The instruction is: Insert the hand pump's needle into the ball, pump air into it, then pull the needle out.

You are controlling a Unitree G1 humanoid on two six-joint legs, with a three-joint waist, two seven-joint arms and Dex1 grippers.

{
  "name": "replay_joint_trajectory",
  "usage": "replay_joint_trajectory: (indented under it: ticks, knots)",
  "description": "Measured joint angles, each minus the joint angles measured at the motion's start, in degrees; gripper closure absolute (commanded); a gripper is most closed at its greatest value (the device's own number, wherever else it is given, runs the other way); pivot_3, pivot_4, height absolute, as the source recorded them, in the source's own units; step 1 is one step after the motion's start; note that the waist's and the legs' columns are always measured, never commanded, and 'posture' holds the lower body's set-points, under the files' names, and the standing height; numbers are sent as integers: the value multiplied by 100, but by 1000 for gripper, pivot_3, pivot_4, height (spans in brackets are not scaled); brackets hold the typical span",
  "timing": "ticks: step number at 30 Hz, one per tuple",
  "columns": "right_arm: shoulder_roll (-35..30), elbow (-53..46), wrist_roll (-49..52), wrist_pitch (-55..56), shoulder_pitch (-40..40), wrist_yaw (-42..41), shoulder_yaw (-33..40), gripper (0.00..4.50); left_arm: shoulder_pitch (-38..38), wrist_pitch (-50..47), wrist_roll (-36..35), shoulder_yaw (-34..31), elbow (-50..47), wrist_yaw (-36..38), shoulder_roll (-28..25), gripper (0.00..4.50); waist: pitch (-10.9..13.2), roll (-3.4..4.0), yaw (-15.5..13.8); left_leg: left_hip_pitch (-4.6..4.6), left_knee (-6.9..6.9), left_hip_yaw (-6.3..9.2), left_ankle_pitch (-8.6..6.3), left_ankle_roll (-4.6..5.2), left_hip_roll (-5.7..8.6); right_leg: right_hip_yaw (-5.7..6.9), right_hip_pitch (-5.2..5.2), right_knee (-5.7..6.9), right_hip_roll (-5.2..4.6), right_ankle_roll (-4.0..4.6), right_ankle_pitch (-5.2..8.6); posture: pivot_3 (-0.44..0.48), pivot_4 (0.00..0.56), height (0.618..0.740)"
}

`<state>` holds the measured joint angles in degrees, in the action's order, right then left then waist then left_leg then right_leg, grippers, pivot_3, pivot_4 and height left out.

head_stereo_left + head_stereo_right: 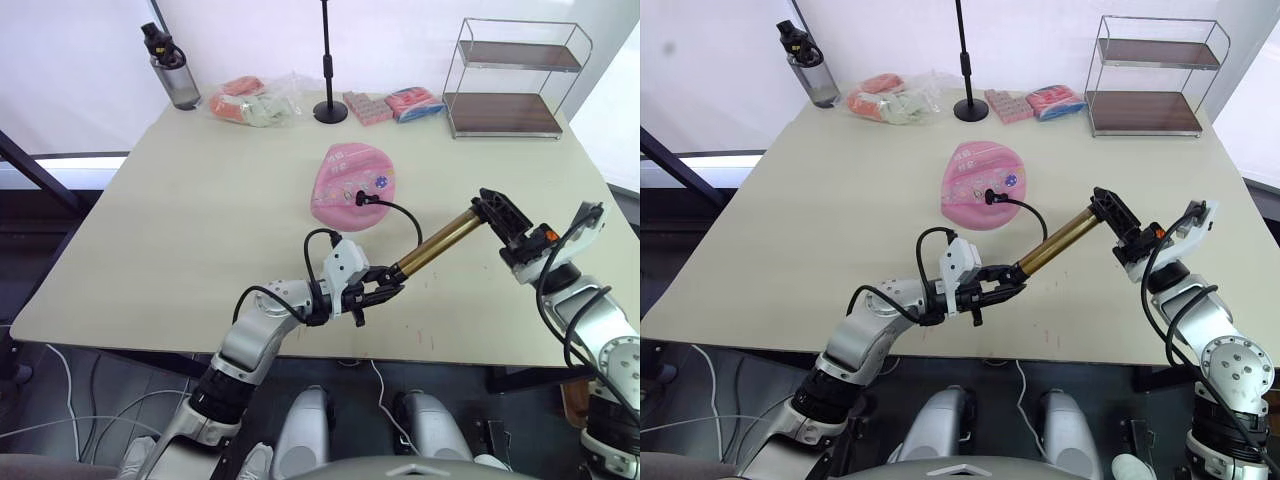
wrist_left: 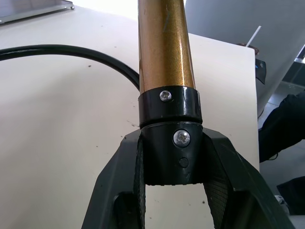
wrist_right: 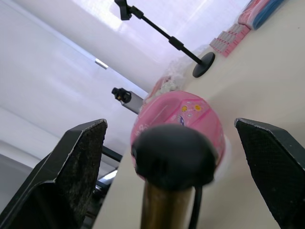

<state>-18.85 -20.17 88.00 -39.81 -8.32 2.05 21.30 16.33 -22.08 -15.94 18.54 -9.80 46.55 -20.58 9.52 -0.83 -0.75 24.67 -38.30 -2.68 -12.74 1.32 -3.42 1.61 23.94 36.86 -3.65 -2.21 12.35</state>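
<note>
The beige rectangular table (image 1: 200, 220) carried the flattened pink rubber ball (image 1: 352, 184) beyond both grippers, its valve seemingly taking the needle (image 1: 360, 197), while the gold-brass hand pump (image 1: 440, 243) sat clenched in the left gripper (image 1: 378, 287), the right gripper (image 1: 497, 214) spread wide around its black top.

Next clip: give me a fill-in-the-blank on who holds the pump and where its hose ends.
The left gripper is shut on the lower black end of the hand pump, while the right gripper's fingers stand ___.
The pump's hose ends at the pink ___.
The ball looks ___, not round.

Missing words: open; ball; flattened
</note>
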Motion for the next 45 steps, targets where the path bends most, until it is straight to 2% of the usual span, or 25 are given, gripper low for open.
replay_joint_trajectory:
  ticks: [16, 44, 45]
  knots:
    - [49, -8, 253, 8, -162, 288, -455, 0, -70, 1, 24, 5, 0, 32, 18, 3407, 1, 2, 2, 0, 0, 0, 0, 1, -1, -1, 1, 0, 0, -7, 5, 0, 150, 731]
    - [59, 55, 452, 263, -259, 375, -455, 0, -90, 0, 66, 13, -10, 68, 40, 3407, 1, 3, 2, 4, 1, -1, -1, 1, -1, -2, 7, 0, -1, -9, 7, 0, 150, 731]
    - [50, 54, 431, 262, -252, 352, -456, 519, -90, 0, 69, 13, -10, 70, 40, 3407, 2, 3, 1, 4, 2, -1, -1, 1, -1, -2, 7, 0, -1, -9, 7, 0, 150, 731]
